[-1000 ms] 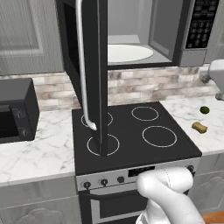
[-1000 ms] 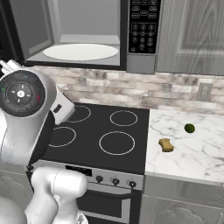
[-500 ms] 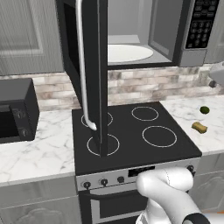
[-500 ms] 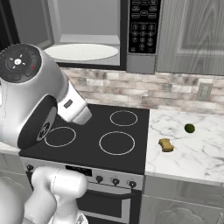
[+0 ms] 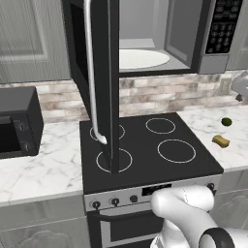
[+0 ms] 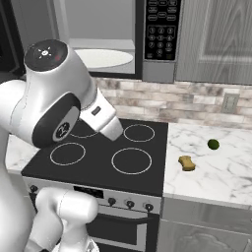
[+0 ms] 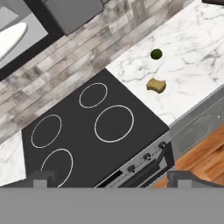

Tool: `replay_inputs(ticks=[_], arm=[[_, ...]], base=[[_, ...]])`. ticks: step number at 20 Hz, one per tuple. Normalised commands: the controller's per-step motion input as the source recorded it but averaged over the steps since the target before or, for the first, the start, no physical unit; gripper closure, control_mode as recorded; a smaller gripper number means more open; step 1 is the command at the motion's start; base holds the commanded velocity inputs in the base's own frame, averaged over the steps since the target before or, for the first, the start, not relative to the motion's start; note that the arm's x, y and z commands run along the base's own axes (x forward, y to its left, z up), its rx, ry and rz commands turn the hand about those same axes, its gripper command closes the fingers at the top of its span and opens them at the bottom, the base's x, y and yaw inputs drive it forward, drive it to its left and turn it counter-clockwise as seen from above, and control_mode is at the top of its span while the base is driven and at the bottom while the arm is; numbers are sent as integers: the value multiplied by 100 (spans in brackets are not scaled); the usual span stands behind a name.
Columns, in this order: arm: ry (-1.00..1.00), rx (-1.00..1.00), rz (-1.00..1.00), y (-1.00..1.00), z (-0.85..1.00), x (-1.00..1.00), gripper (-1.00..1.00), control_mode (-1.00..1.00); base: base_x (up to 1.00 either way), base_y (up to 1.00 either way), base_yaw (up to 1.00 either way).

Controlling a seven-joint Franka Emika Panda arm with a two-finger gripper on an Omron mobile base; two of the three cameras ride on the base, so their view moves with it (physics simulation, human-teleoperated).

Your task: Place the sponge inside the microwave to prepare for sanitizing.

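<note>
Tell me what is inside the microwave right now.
The microwave stands open, and inside lies a white round turntable with nothing on it. The open door covers the cavity's left part in the left base view. The sponge lies on the counter.

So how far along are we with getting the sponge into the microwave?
Done: the microwave door stands wide open, its white turntable exposed. In hand: nothing is gripped; the hand view looks down from high over the stove, with the claw fingertips far apart. Left: the sponge lies untouched on the marble counter right of the stove, near a green ball. Reaching, grasping and placing all remain.
</note>
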Motion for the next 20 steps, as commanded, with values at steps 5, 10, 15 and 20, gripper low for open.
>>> replay_inputs(ticks=[5,10,15,20], arm=[[3,-1,0,-32,-36,19,-100,-100],[2,0,4,-34,-33,29,-100,-100],[0,-2,7,-29,-27,31,-100,-100],[0,-6,14,-26,-27,34,-100,-100]], base=[[0,0,0],[0,0,0],[0,0,0],[0,0,0]])
